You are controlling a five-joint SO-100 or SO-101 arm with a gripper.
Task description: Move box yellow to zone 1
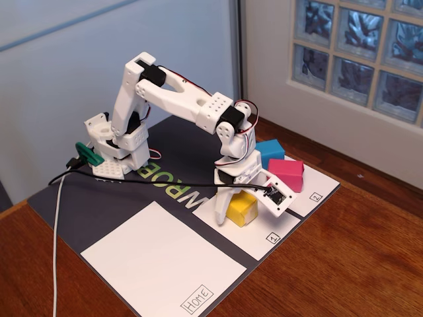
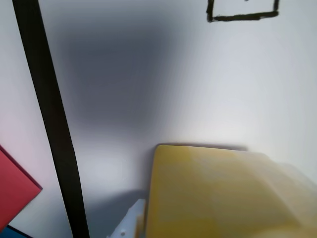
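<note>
in the fixed view, the large near white panel [image 1: 162,261] reads "home" in a box at its near corner. zone 1 [image 1: 261,236] carries a boxed "1"; the far right panel [image 1: 316,188] a boxed "2".

In the wrist view, the small bright yellow paper-wrapped block [image 2: 218,193] fills the lower right, blurred and cut off by the bottom and right edges. A sliver of the pink block [image 2: 15,191] is cropped at the left edge, and the hand-drawn black box [image 2: 242,17] at the top runs out of frame, its number unseen. In the fixed view, the white two-finger gripper [image 1: 228,198] hides part of the yellow block [image 1: 242,209]; whether its fingers touch the block cannot be told. The blue block [image 1: 269,152] sits partly hidden behind the arm.
</note>
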